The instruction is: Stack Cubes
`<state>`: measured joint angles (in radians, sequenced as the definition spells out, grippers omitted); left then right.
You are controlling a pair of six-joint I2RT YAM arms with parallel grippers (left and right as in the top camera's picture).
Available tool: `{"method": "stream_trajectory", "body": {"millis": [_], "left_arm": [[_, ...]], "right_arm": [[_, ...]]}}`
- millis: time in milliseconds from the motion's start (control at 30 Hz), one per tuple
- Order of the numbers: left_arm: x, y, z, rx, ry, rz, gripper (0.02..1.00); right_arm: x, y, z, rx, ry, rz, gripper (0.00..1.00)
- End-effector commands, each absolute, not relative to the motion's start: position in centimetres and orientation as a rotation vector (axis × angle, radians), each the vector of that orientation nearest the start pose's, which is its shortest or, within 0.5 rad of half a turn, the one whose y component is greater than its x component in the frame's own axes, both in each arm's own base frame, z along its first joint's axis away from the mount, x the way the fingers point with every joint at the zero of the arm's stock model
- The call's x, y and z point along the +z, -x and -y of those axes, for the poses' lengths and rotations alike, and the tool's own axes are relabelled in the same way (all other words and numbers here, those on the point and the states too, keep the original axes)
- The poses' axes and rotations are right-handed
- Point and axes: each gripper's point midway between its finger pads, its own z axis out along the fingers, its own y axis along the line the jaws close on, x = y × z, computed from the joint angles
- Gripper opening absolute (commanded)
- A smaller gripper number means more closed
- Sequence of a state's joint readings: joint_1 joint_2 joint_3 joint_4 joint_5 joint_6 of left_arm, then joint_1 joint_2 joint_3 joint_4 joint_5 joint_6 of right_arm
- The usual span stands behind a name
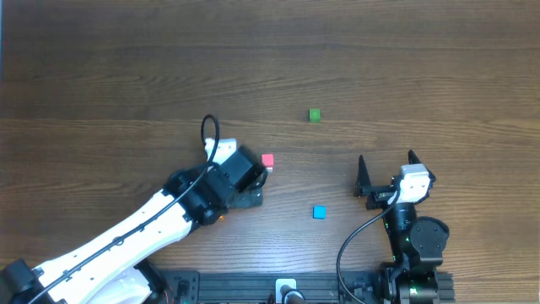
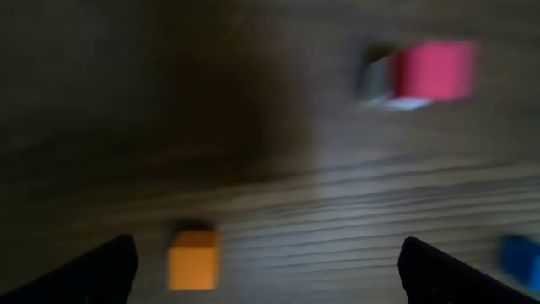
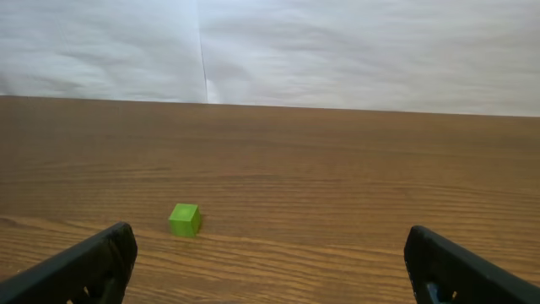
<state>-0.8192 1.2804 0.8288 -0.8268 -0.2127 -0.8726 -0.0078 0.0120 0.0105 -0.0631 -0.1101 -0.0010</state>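
Four small cubes lie on the wooden table. The pink cube (image 1: 267,160) (image 2: 434,70) sits just beyond my left gripper (image 1: 250,187) (image 2: 266,279). That gripper is open and low over the table, and an orange cube (image 2: 193,257) lies below its fingers. The blue cube (image 1: 319,212) (image 2: 519,257) rests to the right of that gripper. Farther back sits the green cube (image 1: 315,115) (image 3: 185,219). My right gripper (image 1: 386,171) (image 3: 270,283) is open and holds nothing, near the right arm's base and well short of the green cube.
The wooden table (image 1: 126,67) stretches wide on all sides of the cubes. A pale wall (image 3: 337,51) rises behind its far edge. A black cable (image 1: 207,135) loops above the left wrist.
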Motion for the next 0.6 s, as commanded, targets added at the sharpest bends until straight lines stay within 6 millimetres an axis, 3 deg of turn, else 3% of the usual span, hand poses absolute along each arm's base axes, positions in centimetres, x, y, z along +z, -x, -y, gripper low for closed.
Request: {"method": "stream_trajectory", "body": {"millis": [33,333,600], "left_arm": [[6.0,-19.4,13.8,-0.016,0.164,-2.812,1.0],[2.8,-18.4,13.8,-0.08,0.168,-2.836,1.0],[1.5,-17.5,13.7,-0.081,0.16,-2.883,0.976]], "right_arm": [[15.8,-24.6,-1.5,0.072,0.074,-1.637,0.993],[15.8,-24.6,-1.5,0.072,0.074,-1.637,0.991],[15.8,-24.6,-1.5,0.072,0.074,-1.637,0.993]]}}
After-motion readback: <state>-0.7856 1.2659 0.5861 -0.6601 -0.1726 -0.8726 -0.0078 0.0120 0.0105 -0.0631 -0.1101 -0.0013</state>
